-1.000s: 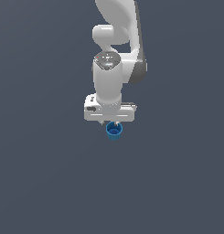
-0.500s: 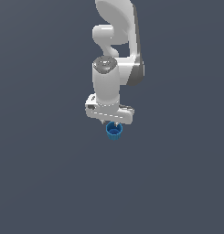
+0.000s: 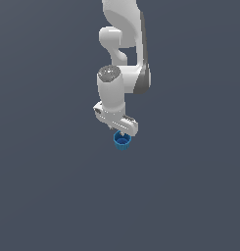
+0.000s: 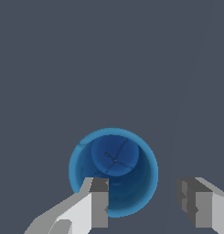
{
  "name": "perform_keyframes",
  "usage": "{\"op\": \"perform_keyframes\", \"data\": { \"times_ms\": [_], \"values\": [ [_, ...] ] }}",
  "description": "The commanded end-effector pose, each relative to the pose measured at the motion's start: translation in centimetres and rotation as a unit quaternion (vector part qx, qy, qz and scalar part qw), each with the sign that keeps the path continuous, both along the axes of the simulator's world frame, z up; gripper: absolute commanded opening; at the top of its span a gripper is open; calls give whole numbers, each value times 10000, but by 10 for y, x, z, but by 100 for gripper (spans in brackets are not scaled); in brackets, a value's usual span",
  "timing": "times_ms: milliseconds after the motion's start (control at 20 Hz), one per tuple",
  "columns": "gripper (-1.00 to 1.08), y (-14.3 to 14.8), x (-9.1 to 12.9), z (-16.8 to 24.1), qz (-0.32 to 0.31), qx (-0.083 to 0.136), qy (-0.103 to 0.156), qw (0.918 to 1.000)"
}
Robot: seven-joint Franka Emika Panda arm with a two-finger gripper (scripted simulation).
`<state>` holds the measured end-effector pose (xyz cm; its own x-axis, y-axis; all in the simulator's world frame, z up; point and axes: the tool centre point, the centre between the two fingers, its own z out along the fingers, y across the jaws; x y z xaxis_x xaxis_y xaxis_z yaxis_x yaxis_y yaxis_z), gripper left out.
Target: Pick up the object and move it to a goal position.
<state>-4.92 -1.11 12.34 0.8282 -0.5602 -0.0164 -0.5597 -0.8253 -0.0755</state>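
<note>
The gripper point(image 4: 143, 208) hung directly over the object point(image 4: 113, 171), its two fingers point(image 4: 98, 203) spread apart with nothing between the pads. In the wrist view one finger overlapped the cup's rim while the other stood clear outside the wall, so the jaws seemed to straddle one side of the rim rather than the whole cup. That offset probably meant the hand was lining up to pinch the wall, or was not yet centred; which of the two could not be told.

The object, a bright blue hollow cylinder, sat upright on the plain dark grey floor point(image 3: 190, 196), just below the white hand in the exterior view and slightly to that view's right of the wrist.

From the exterior view the gripper point(image 3: 122, 130) was seen close above the object point(image 3: 122, 141), the arm point(image 3: 122, 49) reaching down from above, but the fingers were too small there to judge their gap. Only the wrist view showed the open jaws and the sideways offset. No goal marker appeared in either view.
</note>
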Motion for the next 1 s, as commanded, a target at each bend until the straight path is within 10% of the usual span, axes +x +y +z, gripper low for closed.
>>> {"op": "perform_keyframes", "data": {
  "times_ms": [0,950],
  "values": [
    [28,-1,-7,-6,-394,37,11,9992],
    [28,-6,-25,-24,-1403,114,50,9900]
  ]
}}
